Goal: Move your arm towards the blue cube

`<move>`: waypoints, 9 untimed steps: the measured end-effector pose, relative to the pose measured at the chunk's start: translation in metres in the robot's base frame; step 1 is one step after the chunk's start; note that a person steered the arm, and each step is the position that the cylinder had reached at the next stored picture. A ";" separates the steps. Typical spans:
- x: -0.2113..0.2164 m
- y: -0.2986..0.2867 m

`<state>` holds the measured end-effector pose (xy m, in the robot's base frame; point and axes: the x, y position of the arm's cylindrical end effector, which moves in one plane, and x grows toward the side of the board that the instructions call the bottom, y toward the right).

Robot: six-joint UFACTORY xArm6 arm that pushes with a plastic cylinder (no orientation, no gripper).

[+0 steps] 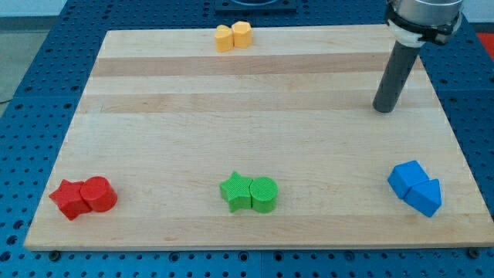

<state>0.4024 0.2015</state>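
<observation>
Presently, with no jaws fitted, my tip (384, 110) rests on the surface (231, 116) well above the blue cube (407, 181), which seemingly touches a blue wedge (427, 198); approach pending, calling for travel toward the view's bottom.

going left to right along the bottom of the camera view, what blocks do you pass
red star → red cylinder → green star → green cylinder → blue cube → blue triangular block. My tip sits above the blue pair, apart from it.
</observation>
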 end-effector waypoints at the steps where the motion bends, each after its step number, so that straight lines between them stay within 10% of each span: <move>1: -0.018 0.000; 4: -0.018 -0.007; 7: -0.018 -0.162; 9: 0.055 -0.162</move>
<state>0.4572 0.0395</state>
